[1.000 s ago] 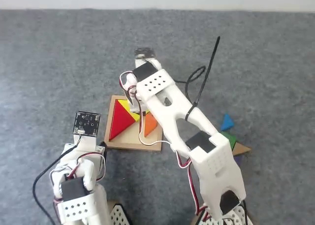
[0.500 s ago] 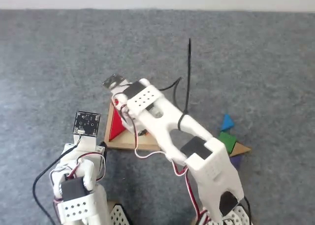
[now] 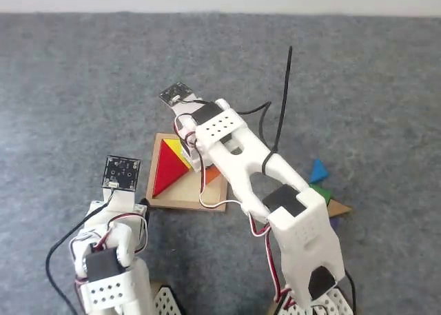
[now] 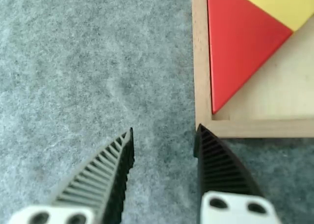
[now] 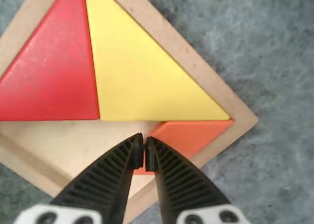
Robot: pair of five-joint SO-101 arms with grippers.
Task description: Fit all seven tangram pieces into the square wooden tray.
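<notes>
At the left of the high view you have the left arm, folded low near the table's front edge. Its wrist view shows the left gripper with the fingers spread apart and nothing between them. It hangs over grey carpet, just beside a corner of the tray.

The square wooden tray lies on the carpet between your two arms. Inside it, the red triangle sits against the left rim. The yellow triangle lies edge to edge with it, along the far rim. The orange piece is tucked into the right corner, touching the yellow one. The near part of the tray floor is bare wood.

The right arm stretches over the tray. The right gripper has its fingers pressed together on nothing, the tips above the edge of the orange piece. Whether they touch it is hard to tell.

To the right, on the carpet, are the loose pieces, clustered together and well apart from the tray. They are a blue triangle, a green piece, a tan piece and a purple piece, partly hidden by that arm.
</notes>
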